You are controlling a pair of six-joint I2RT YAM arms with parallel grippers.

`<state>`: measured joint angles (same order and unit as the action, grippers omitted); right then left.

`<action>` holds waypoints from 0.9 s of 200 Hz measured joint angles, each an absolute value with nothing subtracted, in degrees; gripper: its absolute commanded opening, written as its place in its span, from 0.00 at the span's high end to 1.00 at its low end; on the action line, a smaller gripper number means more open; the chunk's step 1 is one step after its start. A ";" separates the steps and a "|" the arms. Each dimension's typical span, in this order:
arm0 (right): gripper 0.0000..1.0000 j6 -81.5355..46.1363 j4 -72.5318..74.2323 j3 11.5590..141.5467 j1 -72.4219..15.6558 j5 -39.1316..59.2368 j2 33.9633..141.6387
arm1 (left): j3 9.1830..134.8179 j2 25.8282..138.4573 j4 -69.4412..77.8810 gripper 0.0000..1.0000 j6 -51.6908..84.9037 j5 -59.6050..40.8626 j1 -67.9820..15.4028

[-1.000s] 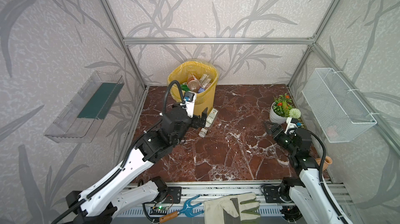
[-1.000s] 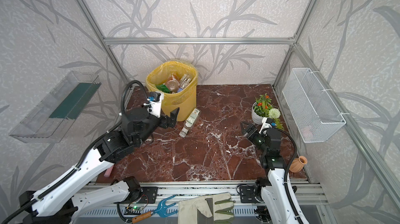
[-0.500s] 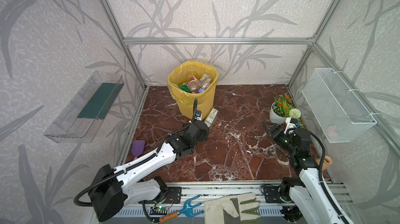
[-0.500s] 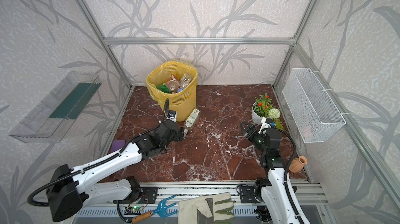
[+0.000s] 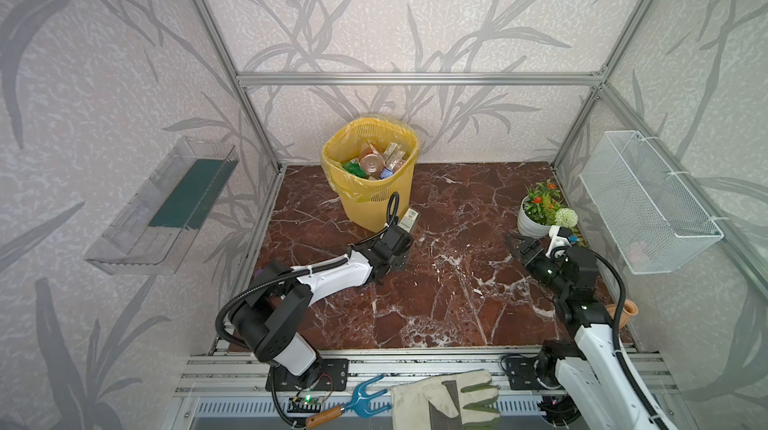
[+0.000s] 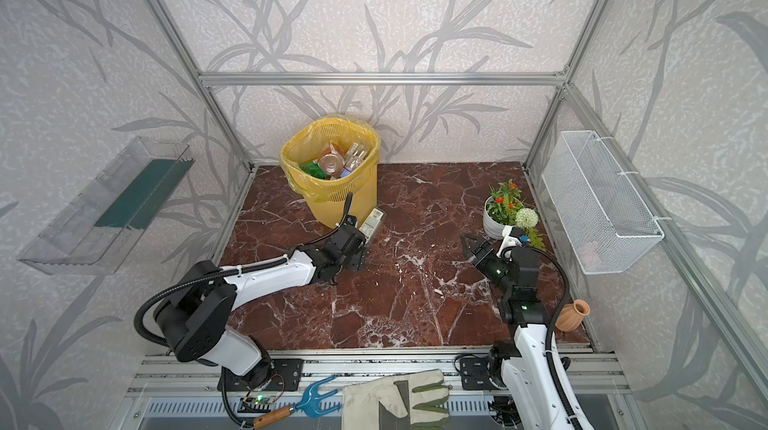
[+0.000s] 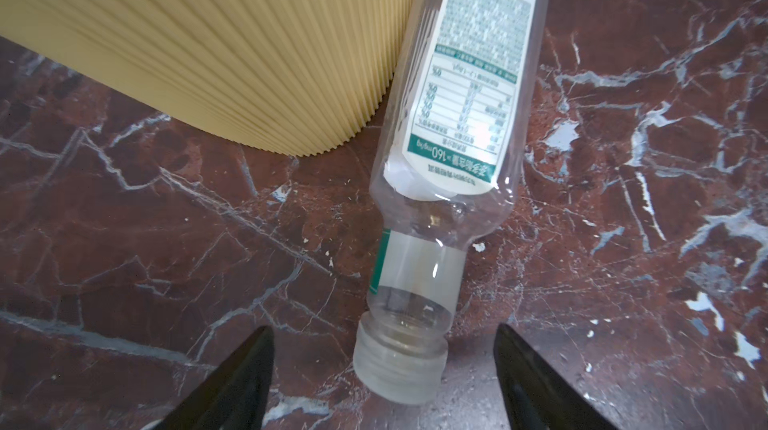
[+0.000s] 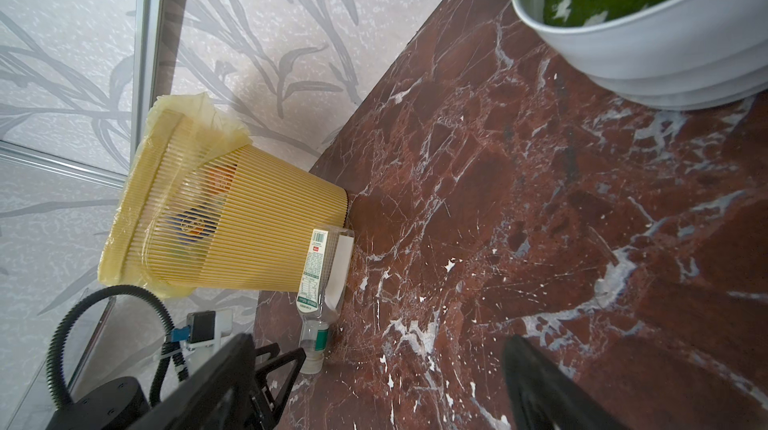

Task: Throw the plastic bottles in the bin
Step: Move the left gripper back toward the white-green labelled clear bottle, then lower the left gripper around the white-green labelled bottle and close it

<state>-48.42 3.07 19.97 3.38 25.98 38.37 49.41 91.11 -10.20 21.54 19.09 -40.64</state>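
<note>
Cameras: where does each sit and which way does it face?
Top views: high in front, looking down on the bin, the lying bottle, and arms with left gripper and right gripper.
Left wrist: low over the floor, facing bottle cap and bin wall; own fingertips show.
Right wrist: beside the plant pot, facing the bin; own fingertips show.
Shared: bin and bottle.

In both top views the left arm (image 5: 332, 276) hides the neck and cap of the lying bottle (image 5: 409, 218).
</note>
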 measured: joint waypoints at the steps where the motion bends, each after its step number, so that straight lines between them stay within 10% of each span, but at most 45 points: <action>1: 0.07 -48.42 3.07 19.97 3.38 25.98 38.37 | 49.41 91.20 -10.17 0.22 21.50 19.07 -40.60; 40: 0.07 -48.42 2.90 19.97 3.38 25.98 38.30 | 50.81 95.94 -7.94 0.24 20.23 16.01 -39.64; 119: 0.07 -48.40 2.24 19.97 3.38 25.54 38.20 | 53.10 100.09 -6.76 0.61 17.78 12.53 -39.09; 180: 0.07 -48.42 2.24 19.97 3.38 25.54 38.20 | 47.64 93.17 -8.51 0.65 17.91 12.32 -41.74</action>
<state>-48.42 2.24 19.97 3.38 25.54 38.20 47.64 93.17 -8.51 17.91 12.32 -41.74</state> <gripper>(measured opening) 0.931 0.399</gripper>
